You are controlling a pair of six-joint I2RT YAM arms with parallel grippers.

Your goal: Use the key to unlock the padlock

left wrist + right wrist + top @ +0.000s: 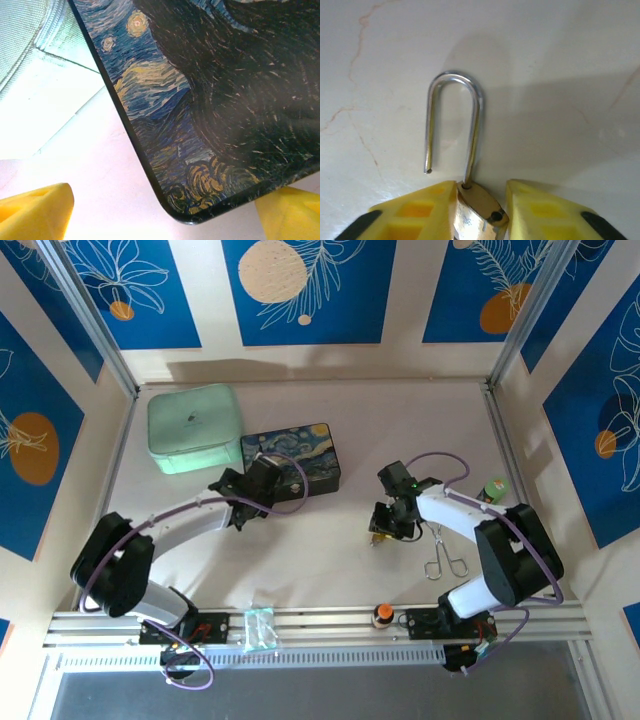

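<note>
The padlock [481, 206], brass-bodied, lies on the table between my right gripper's [480, 186] yellow fingers [420, 210]. Its silver shackle [454, 80] is sprung: one leg hangs free beside the body and the empty hole shows on top. The left finger touches the body and the right finger stands off with a gap, so the jaws are open. From above, the right gripper [386, 523] sits mid-table over the padlock [377, 537]. The key is hidden. My left gripper [165, 202] is wide open over a corner of the starry-night box [210, 90], holding nothing.
A mint-green pouch [195, 428] lies at the back left, touching the starry-night box [298, 454]. Silver forceps [445, 556] lie beside the right arm. A green-topped object [495, 490] stands at the right edge. A clear bag [260, 628] and an orange-capped item [382, 615] rest on the front rail.
</note>
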